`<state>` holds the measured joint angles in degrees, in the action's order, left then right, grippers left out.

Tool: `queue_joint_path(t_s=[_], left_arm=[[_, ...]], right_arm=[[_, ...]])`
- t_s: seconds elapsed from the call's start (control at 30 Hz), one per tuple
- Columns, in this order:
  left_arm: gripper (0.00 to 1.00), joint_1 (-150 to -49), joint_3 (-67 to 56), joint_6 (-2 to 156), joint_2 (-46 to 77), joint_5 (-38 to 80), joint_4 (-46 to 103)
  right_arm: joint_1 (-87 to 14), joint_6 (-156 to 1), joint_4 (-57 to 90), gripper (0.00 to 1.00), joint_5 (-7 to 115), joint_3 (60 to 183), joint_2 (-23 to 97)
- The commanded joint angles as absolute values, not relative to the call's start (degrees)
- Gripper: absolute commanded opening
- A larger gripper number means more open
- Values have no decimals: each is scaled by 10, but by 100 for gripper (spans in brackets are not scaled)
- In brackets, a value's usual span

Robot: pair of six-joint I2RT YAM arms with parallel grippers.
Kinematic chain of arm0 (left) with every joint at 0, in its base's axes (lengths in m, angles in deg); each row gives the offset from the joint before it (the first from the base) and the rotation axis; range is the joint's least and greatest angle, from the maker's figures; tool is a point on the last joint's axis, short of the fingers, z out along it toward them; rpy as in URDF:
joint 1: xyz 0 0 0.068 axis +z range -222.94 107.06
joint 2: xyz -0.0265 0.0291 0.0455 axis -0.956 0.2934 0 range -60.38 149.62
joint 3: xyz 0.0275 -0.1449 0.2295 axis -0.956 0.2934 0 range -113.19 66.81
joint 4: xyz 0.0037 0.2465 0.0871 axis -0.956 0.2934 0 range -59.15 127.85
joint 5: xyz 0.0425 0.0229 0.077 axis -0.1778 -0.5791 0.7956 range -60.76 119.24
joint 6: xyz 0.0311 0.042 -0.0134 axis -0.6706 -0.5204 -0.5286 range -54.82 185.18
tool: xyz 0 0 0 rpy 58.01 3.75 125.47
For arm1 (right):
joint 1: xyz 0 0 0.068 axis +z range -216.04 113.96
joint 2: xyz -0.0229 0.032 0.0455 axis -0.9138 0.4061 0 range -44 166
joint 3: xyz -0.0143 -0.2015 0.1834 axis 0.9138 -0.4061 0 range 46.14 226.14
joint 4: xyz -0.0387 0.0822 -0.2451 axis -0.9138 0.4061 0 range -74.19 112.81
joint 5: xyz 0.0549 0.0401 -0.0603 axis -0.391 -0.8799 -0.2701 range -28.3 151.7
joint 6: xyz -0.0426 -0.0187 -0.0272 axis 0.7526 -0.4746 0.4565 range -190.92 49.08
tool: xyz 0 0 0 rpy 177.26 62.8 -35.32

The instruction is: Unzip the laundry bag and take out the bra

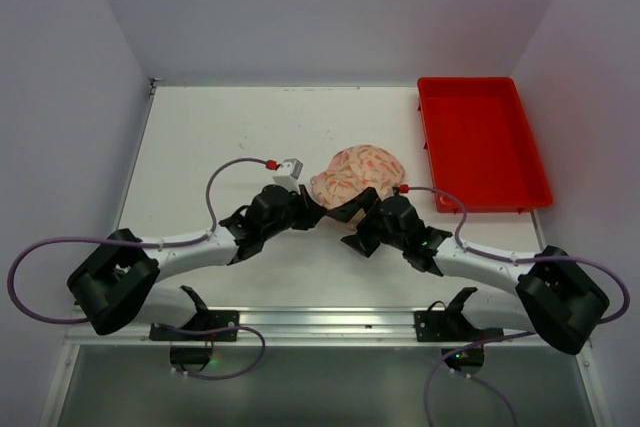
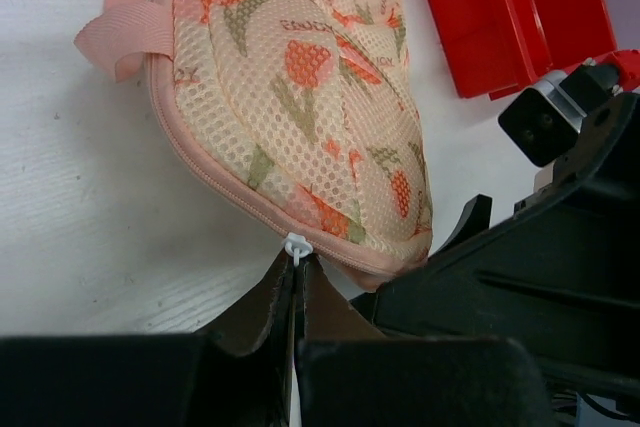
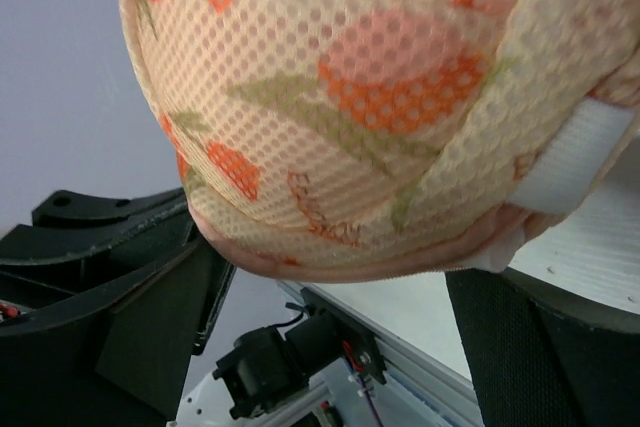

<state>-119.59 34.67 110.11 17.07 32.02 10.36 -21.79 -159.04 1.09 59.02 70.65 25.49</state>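
Near the middle of the white table (image 1: 200,137), top view: laundry bag (image 1: 357,173), floral mesh, lying between the two arms; left end effector (image 1: 318,209) at its near-left edge, right end effector (image 1: 366,213) at its near-right edge; red tray (image 1: 483,142) on the table's far right, well apart from the bag. Left wrist view: bag seam edged in pink, zip closed along the visible length; left end effector pressed together, pinching the white zipper pull (image 2: 297,246) at the seam's lower end; pink strap loop (image 2: 122,35) at the bag's upper left; red tray at upper right; right end effector, black, just beside the bag's lower tip. Right wrist view: bag fills the upper frame; its rounded end sits between widely spaced fingers (image 3: 160,317), not yet gripping it; white fabric band (image 3: 575,152) on the bag's right side.
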Motion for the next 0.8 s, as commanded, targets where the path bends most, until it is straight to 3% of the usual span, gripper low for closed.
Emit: queue_joint_path(t_s=[0.0,0.17,0.27,0.37,0.4,0.5,0.6,0.77], left_arm=[[0,-1199,367,1114,136,329,77],[0,-1199,405,1100,97,311,82],[0,-1200,429,1097,76,295,73],[0,-1201,443,1092,63,277,62],[0,-1202,444,1088,59,276,64],[0,-1202,442,1077,36,305,105],[0,-1186,436,1068,10,364,162],[0,-1081,464,1057,3,323,176]], right_arm=[[-219,-1616,-35,99,649,727,260],[-245,-1595,-26,99,678,745,266],[-251,-1579,-27,87,668,765,291],[-251,-1557,-30,56,639,787,325],[-250,-1540,-30,33,633,790,332],[-260,-1488,-14,0,598,801,335],[-309,-1427,8,0,495,798,316],[-446,-1307,82,0,318,833,285]])
